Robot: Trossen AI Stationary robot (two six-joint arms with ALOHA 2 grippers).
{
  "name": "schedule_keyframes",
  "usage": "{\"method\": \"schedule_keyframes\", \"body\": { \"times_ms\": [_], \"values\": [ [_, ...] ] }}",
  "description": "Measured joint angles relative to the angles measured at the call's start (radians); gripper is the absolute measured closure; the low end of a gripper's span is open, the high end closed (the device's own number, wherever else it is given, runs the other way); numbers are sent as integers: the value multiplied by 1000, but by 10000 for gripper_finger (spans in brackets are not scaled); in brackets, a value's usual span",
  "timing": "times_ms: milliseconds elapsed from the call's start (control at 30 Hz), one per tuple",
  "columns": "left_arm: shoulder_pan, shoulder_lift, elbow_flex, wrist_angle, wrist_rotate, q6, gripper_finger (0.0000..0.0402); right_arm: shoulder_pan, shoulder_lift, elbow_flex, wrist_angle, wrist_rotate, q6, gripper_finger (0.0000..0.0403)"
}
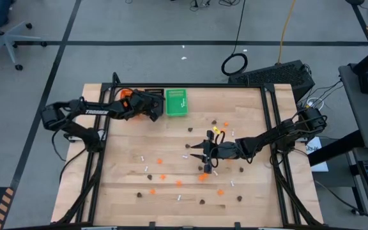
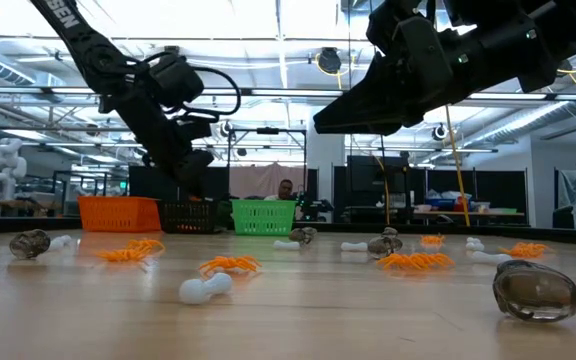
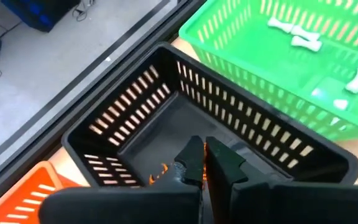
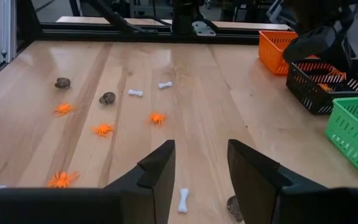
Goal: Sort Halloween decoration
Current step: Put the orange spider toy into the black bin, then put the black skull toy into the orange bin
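Over the black tray [image 3: 185,118] at the table's back edge, your left gripper [image 3: 204,163] is hovering with fingers pinched shut, an orange spider held between them. Mid-table, your right gripper [image 4: 201,168] is hanging with fingers partly open and empty, a white bone [image 4: 183,200] lying just below the gap. Orange spiders [image 4: 103,129], brown blobs [image 4: 107,98] and bones are lying scattered across the wood; several bones are sitting in the green tray [image 3: 303,56].
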Motion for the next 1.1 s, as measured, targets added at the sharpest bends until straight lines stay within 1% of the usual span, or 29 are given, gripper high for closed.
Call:
{"method": "schedule_keyframes", "body": {
  "times_ms": [133,300,367,433,500,567,667,733,767,833,933,1100],
  "values": [
    [1,3,0,0,-15,0,356,0,0,0,0,0,28,271],
    [0,2,0,-3,-107,-2,298,0,0,0,0,0,51,271],
    [-6,-12,0,-48,-101,-28,281,0,0,0,-2,0,52,271],
    [-36,-58,0,-156,-38,-122,269,2,0,0,-16,-4,52,271],
    [-81,-113,0,-243,20,-218,261,8,0,0,-44,-4,52,271],
    [-147,-172,0,-294,22,-261,259,13,0,-1,-70,-5,53,271],
    [-271,-263,0,-296,-41,-263,258,16,0,-1,-112,-5,60,271],
    [-345,-317,0,-264,-96,-254,258,16,0,-1,-129,-4,60,271],
    [-379,-340,0,-250,-121,-242,258,16,0,-1,-133,-4,60,271],
    [-445,-375,1,-218,-138,-195,258,16,0,-1,-137,-4,57,271],
    [-531,-387,1,-208,-143,-153,258,16,0,-1,-136,-4,53,271],
    [-641,-356,1,-237,-157,-158,258,16,0,-1,-150,-4,52,271]
  ]
}}
